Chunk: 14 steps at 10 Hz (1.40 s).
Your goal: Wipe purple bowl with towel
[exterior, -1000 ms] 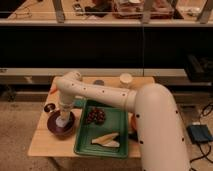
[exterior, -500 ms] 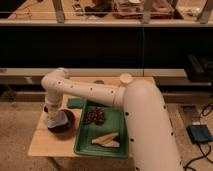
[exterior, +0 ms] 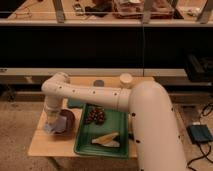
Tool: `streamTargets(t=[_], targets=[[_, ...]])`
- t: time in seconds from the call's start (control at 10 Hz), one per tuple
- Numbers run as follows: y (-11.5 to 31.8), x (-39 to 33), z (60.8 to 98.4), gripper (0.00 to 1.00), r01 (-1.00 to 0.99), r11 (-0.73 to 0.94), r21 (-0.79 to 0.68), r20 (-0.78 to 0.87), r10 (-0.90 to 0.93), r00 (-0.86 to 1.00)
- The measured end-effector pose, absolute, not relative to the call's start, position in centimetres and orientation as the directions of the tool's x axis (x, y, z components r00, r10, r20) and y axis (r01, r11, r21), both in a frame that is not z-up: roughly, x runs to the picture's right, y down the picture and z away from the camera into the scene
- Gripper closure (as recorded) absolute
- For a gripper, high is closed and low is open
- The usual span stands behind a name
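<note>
gripper [exterior: 51, 121]: sits further left than a second ago, now over the bowl's left rim | towel [exterior: 52, 125]: dragged with it from purple bowl [exterior: 66, 120] centre to left edge

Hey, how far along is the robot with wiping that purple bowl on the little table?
Done: the towel is picked up and brought to the purple bowl. In hand: the gripper is raised above the bowl's left rim, the towel hanging from it over the bowl, so wiping looks underway. Left: covering the rest of the bowl, then lifting away; how much has been wiped can't be judged.
</note>
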<state>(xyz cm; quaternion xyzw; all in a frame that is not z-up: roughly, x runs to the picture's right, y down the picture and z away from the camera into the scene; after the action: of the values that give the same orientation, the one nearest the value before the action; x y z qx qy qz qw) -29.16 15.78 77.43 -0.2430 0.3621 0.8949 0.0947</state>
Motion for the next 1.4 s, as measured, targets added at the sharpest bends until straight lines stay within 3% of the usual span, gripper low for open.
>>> streamTargets(t=[0.8,1.1,1.4], targets=[[18.6,-22.0,81.3,1.0,-0.237,-0.684,0.689,-0.388,-0.072,-0.919],[16.3,-20.7,83.4,1.0,-0.178,-0.694,0.698,-0.346,-0.108,-0.932],[12.7,-22.6,82.8,1.0,-0.172,-0.729,0.662,-0.367,-0.115,-0.923]])
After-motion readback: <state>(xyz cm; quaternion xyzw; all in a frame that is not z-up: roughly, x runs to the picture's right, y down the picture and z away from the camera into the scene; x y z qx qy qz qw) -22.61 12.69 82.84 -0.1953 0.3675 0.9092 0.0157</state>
